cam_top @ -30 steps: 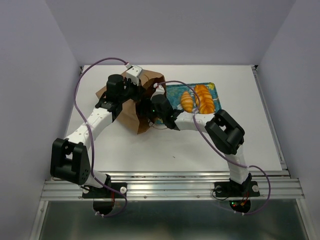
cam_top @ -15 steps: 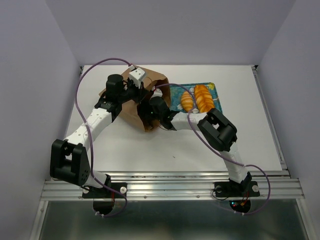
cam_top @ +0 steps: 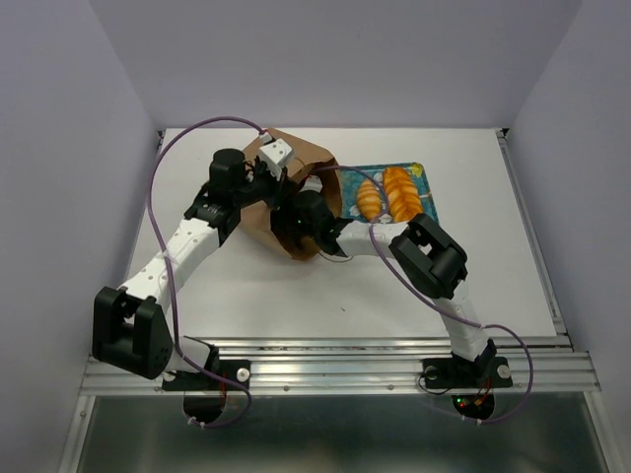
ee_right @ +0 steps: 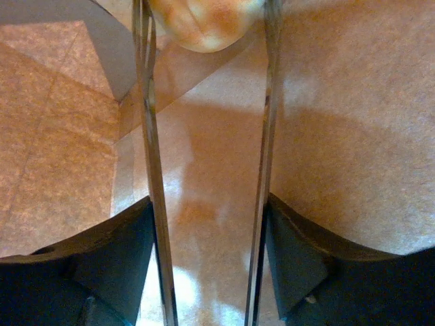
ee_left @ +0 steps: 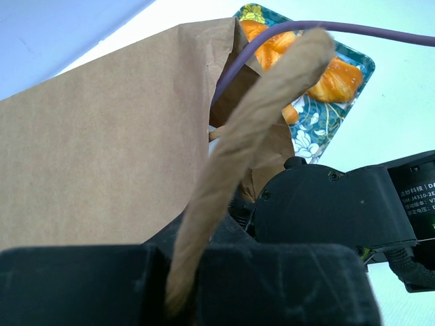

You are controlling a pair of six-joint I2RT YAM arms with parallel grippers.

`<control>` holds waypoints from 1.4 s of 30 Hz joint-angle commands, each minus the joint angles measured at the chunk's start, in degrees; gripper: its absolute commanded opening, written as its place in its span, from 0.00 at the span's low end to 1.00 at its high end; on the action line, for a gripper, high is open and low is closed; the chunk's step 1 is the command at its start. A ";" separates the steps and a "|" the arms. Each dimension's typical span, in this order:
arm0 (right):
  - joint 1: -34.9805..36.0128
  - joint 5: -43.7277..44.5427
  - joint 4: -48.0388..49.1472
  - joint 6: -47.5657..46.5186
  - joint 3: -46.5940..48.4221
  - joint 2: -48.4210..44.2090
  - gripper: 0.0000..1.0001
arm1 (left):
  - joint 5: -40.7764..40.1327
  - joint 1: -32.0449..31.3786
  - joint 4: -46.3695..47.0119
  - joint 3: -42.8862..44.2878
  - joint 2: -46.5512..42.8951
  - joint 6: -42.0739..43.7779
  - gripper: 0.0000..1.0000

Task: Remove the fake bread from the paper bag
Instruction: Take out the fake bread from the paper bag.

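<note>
Right pincer deeper inside paper bag

Your top camera looks down from above the near edge, taking in the whole bench. Your left wrist camera peers close past the left claw at the paper bag, with the teal floral tray at upper right; the top view shares both. Your right wrist camera looks along the right claw, close inside the bag.

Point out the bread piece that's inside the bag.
The rounded piece between the jaws, walled by the paper bag; the other two lie on the teal tray.
</note>
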 commanded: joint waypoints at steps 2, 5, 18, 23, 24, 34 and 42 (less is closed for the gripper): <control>-0.11 2.75 -0.09 1.50 1.88 -0.31 0.63 | 2.75 -1.83 2.66 0.75 -4.11 0.81 0.00; -0.11 3.98 -0.08 2.21 1.44 -0.49 0.52 | 2.48 -1.92 2.57 0.31 -4.28 0.90 0.00; -0.11 5.03 6.06 -0.51 -4.97 -5.58 0.07 | -3.84 -1.92 2.75 1.19 0.02 -0.25 0.00; -0.11 4.86 6.33 -1.13 -6.99 -8.22 0.01 | -6.83 -1.92 3.27 2.77 1.78 -1.13 0.00; -0.11 4.95 6.33 -1.30 -7.35 -8.66 0.01 | -7.18 -1.92 3.27 2.86 2.04 -1.30 0.00; -0.11 3.19 5.10 -3.67 -11.92 -16.21 0.01 | -13.25 -1.57 3.36 4.88 3.89 -1.92 0.00; -1.24 -7.42 -0.60 -5.61 -15.08 -22.90 0.01 | -15.53 -0.95 3.10 8.92 7.23 -3.50 0.00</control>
